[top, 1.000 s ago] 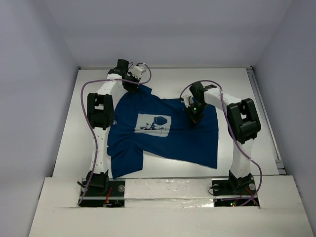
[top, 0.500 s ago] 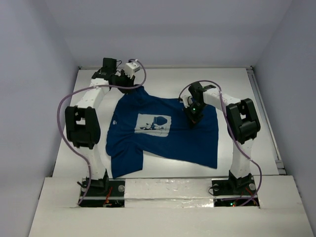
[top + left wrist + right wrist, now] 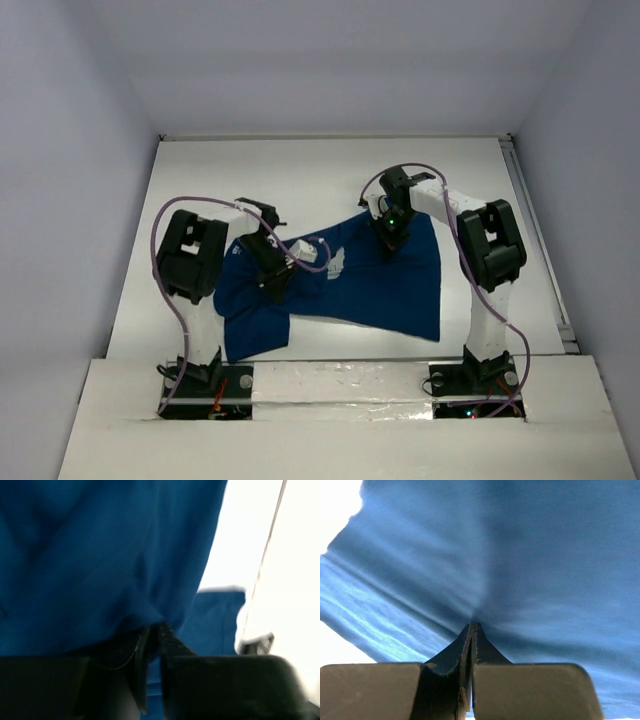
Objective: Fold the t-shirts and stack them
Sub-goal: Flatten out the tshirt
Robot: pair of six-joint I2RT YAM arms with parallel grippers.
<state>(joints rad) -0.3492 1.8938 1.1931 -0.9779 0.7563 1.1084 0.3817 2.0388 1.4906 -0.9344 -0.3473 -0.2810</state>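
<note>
A dark navy t-shirt [image 3: 385, 290] lies on the white table [image 3: 330, 170], its far-left part folded over toward the near side. Only a strip of its white print [image 3: 331, 259] shows. My left gripper [image 3: 274, 285] sits low over the folded left part, jaws nearly together and pinching a fold of blue cloth [image 3: 100, 570] at the fingertips [image 3: 167, 632]. My right gripper [image 3: 390, 233] is shut on the shirt's right part, well in from the edge, and the cloth [image 3: 520, 555] pulls taut from its tips [image 3: 479, 630].
Pale walls close in the table on the left, the far side and the right. A metal rail [image 3: 537, 240] runs along the table's right edge. Purple cables [image 3: 170, 300] loop off both arms. Bare table surface lies beyond and left of the shirt.
My left gripper has swung from the shirt's far-left corner toward the near side, dragging that part of the cloth over the print. The right arm has not moved.
</note>
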